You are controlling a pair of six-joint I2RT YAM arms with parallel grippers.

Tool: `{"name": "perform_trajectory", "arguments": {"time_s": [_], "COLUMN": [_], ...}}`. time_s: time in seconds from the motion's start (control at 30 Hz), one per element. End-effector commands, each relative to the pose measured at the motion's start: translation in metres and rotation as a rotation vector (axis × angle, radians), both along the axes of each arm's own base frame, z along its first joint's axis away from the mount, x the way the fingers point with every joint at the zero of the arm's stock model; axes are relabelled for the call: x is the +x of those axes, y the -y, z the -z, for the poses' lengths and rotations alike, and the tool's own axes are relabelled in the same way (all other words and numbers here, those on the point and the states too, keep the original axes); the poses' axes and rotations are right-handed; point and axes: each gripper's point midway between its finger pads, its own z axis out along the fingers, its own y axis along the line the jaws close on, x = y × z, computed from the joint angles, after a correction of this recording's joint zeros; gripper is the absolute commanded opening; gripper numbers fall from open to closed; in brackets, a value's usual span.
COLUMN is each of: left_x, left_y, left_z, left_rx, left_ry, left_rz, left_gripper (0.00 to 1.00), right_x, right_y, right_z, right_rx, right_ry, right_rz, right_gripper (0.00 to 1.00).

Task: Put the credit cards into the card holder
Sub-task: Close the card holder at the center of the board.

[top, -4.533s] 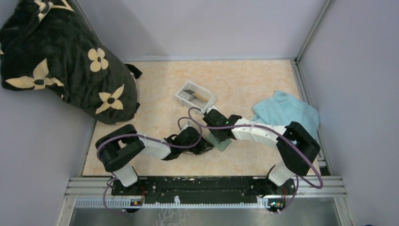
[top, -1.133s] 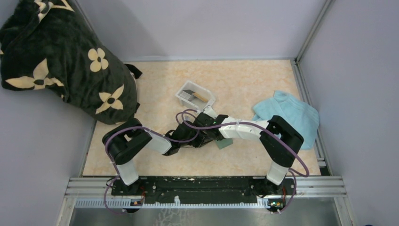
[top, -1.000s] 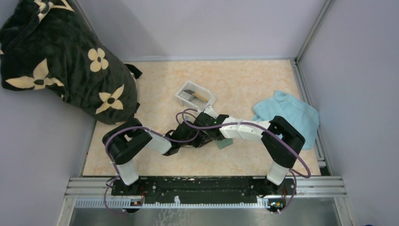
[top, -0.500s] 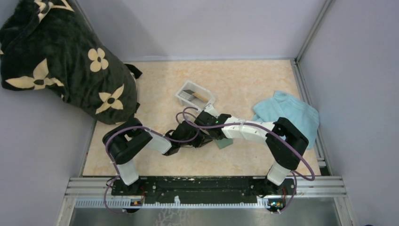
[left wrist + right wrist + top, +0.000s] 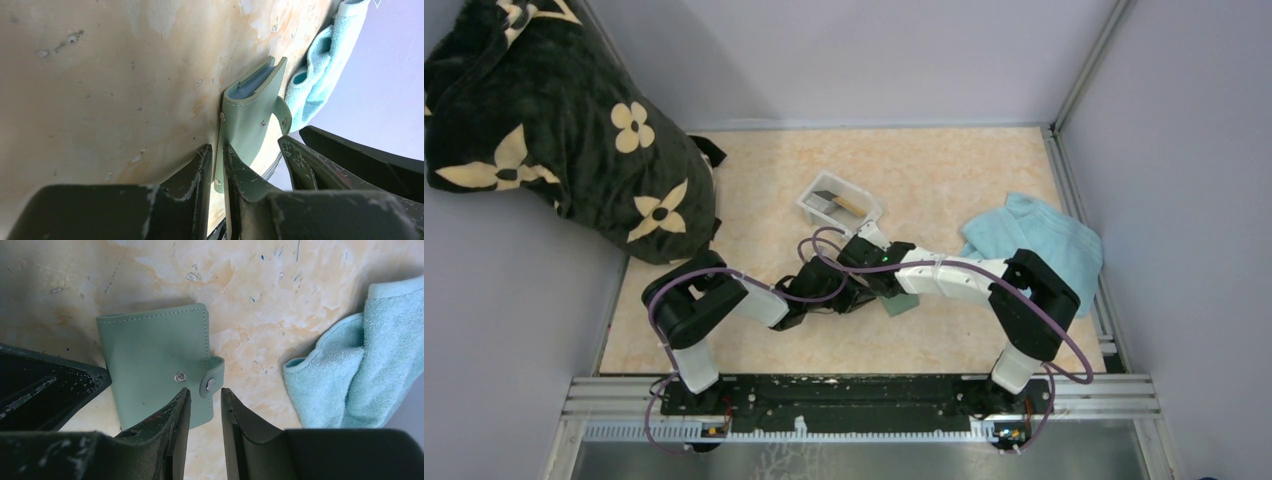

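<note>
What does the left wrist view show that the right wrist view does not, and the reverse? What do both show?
Only the left wrist view: the left gripper pinching an edge of the card holder, and the pale blue inside between its parted covers. Only the right wrist view: the whole outer cover from above, with the strap tab at the tips of the open right gripper. Both: the card holder and the light blue towel.

Folded, unsnapped grey-green card holder (image 5: 155,355) on table (image 5: 250,290); credit cards (image 5: 834,200) in tray (image 5: 810,187).

Pale lilac walls (image 5: 874,60) enclose a scuffed beige marbled tabletop (image 5: 964,170) under even light.
</note>
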Motion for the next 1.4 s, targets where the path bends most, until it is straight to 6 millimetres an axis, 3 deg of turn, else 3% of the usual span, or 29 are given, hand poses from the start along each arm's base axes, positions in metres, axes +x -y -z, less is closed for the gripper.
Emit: {"name": "perform_trajectory", "arguments": {"time_s": [0.0,0.23,0.57,0.97,1.37], "left_x": [-0.025,-0.026,-0.027,-0.028,-0.028], "left_y": [-0.041,-0.042,-0.041,-0.041,-0.039], "left_z": [0.065,0.066,0.068,0.07,0.069], "left_rx": [0.24,0.244,0.243,0.242,0.235], "left_ry": [-0.12,-0.121,-0.125,-0.131,-0.127], "left_rz": [0.01,0.014,0.017,0.023,0.025], "left_gripper": [0.22,0.22,0.22,0.22,0.22], "right_x": [0.007,0.005,0.006,0.003,0.006], "right_y": [-0.006,-0.001,0.002,0.008,0.008], "right_z": [-0.01,0.004,0.007,0.012,0.004], "right_rx": [0.028,-0.002,-0.013,-0.036,-0.025], "right_ry": [0.031,0.003,0.001,-0.009,0.016], "right_rz": [0.007,0.007,0.014,0.02,0.028], "right_gripper": [0.28,0.25,0.25,0.0,0.0]}}
